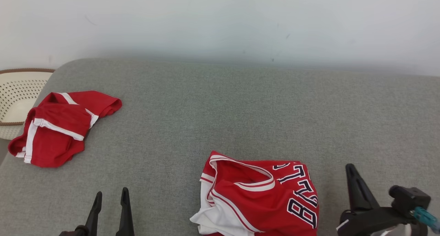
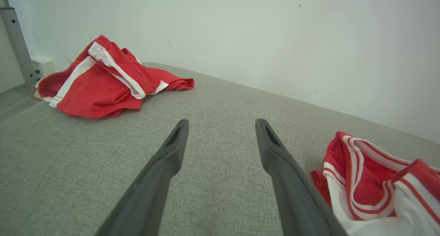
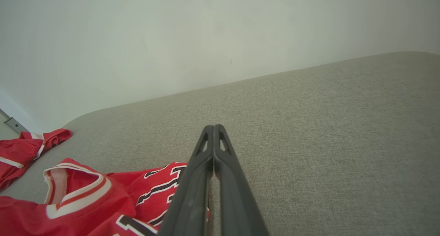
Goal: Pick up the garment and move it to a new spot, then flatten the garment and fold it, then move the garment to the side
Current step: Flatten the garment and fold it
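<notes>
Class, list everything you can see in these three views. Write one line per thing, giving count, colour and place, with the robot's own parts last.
crumpled red jersey with white trim and dark lettering: one; red, white, navy; front of the cushion, between the grippers
bunched red shorts with white stripes: one; red, white; cushion's far left, apart from the jersey
perforated cream basket with brown rim: one; cream; beyond the cushion's left edge
grey woven fabric cushion: one; grey; under both garments
plain wall: one; off-white; behind the cushion
left gripper: one; dark; open, left of the jersey
right gripper: one; dark; shut, empty, right of the jersey
</notes>
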